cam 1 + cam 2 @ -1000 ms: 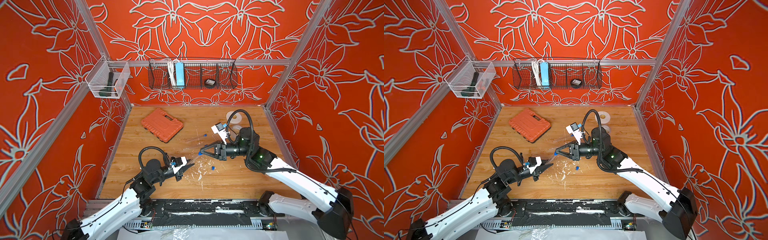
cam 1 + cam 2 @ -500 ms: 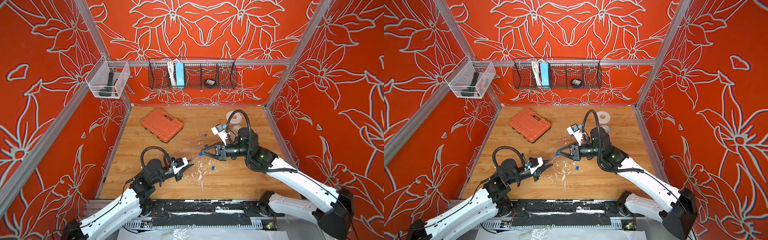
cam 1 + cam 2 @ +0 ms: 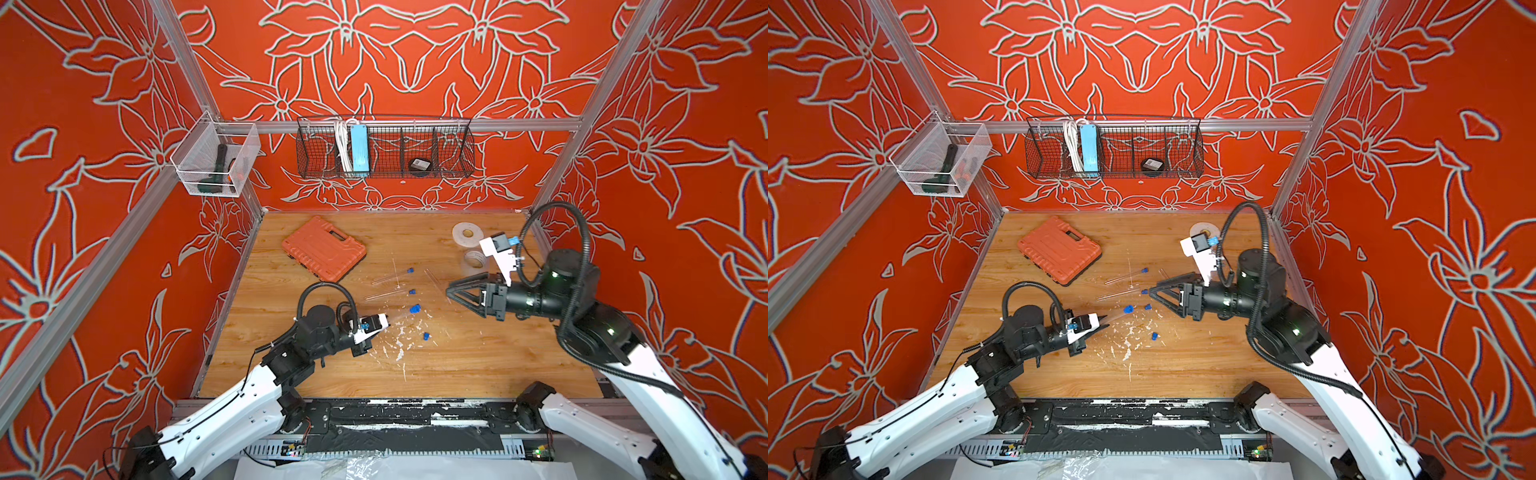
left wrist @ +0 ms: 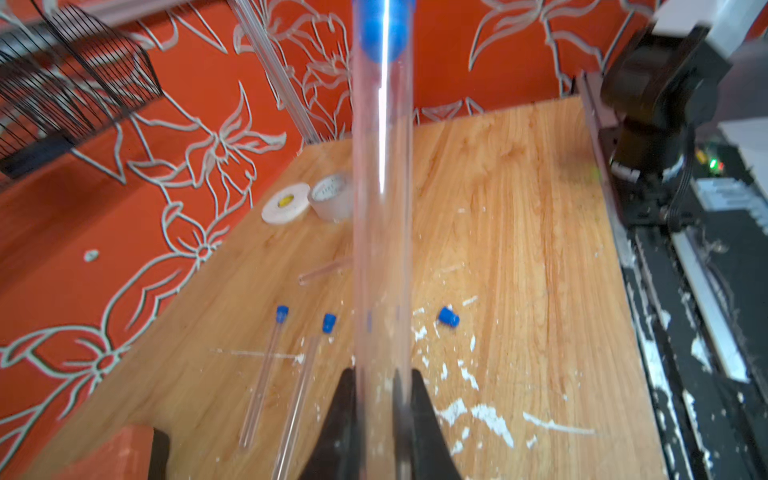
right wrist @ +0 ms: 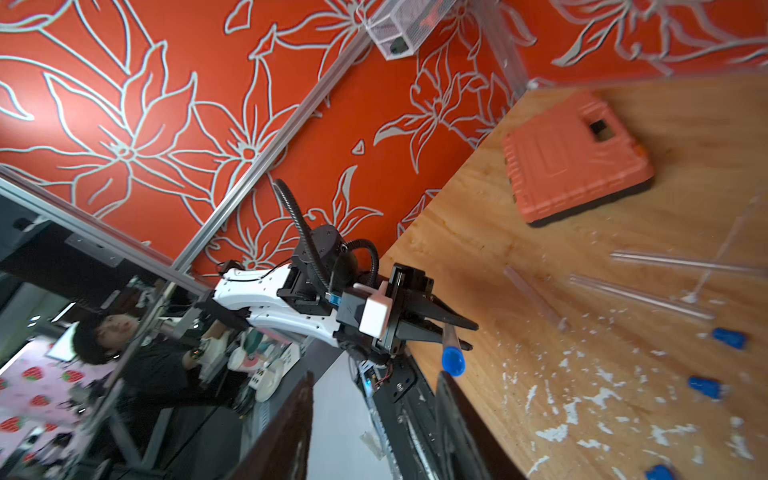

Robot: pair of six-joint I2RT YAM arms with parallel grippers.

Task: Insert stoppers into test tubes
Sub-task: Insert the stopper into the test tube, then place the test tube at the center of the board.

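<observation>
While left fingers (image 4: 345,419) clamp a stoppered tube (image 4: 382,208), right fingers (image 5: 461,419) gape empty.

You get bright, even light in both top views. Wooden table top (image 3: 478,365) well lit. Small soft shadow under flat orange plastic case (image 3: 324,253). Straight wall lines bend near picture edges. In left wrist view, clear thin tube (image 4: 382,208) sits close to lens: fuzzy, with long white shine down it. Black wire basket (image 4: 75,95) smeared. In right wrist view, close parts fuzzy.
</observation>
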